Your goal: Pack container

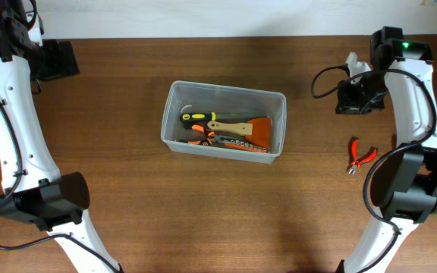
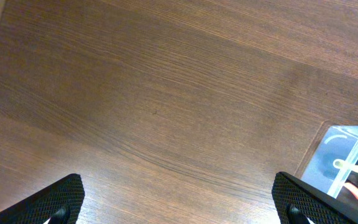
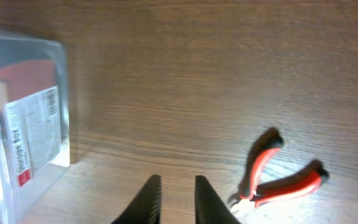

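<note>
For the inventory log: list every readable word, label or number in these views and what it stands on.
"Storage Box", seemingly, though blurred: white sticker on the wall of the container, right wrist view.
Smaller print and barcode on that sticker: too blurred to read.
Elsewhere: no text visible.

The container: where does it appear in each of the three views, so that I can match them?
Overhead: the container is in the middle.
Left wrist: one corner, at the lower right edge.
Right wrist: a labelled wall, at the left edge.
Shared landmark: the red-handled pliers, right of it in overhead and right wrist; absent from left wrist.
</note>
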